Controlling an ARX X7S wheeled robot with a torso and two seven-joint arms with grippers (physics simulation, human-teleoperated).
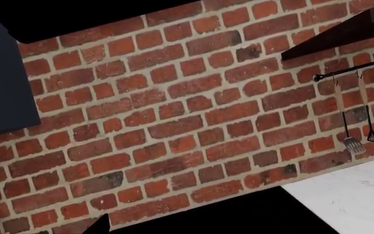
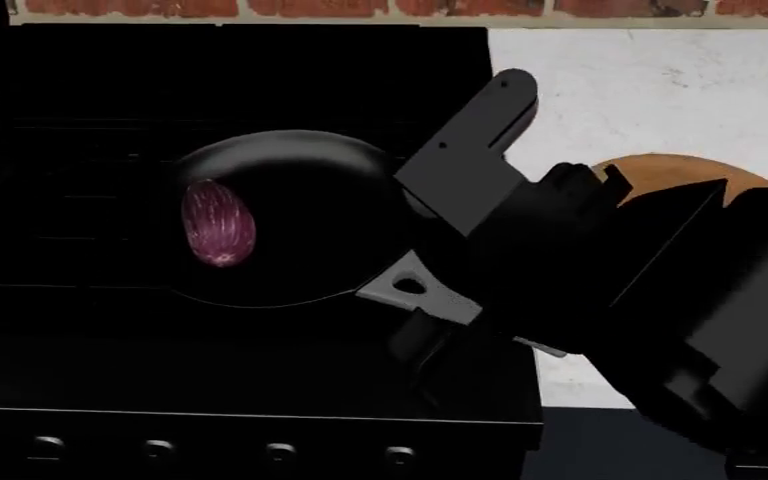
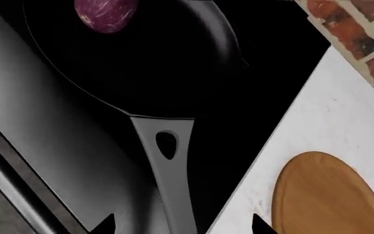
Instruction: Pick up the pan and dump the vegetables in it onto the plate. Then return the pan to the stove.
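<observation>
One pan (image 2: 291, 215) is sitting on the stove (image 2: 224, 350), carrying one eggplant (image 2: 219, 224) at its far side from the right claw (image 3: 180, 225). That claw is spreading wide, straddling the pan's handle (image 3: 171, 180). One plate (image 3: 320, 195) is lying on the bench (image 3: 317, 122) just beside it. I cannot tell the left claw's state.
</observation>
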